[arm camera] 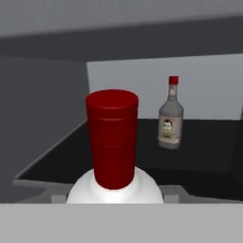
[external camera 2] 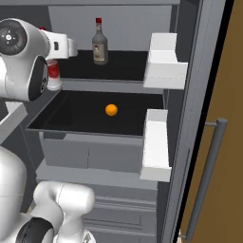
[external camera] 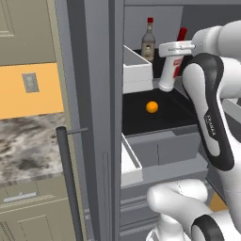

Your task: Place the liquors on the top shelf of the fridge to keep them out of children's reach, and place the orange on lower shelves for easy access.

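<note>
The fridge (external camera 2: 190,118) stood open, its top shelf (external camera 2: 123,66) holding one bottle (external camera 2: 99,45) upright at upper centre. A second bottle (arm camera: 113,142), likely rigid, slick, breakable glass best held around its body, sat at the gripper (external camera: 175,63); the claw pinched it. The orange (external camera 2: 111,109) lay mid-frame on the lower shelf (external camera 2: 85,118).

Glossy white rounded arm (external camera: 207,108) with black joint bands and small, possibly "FRANKA", lettering.
</note>
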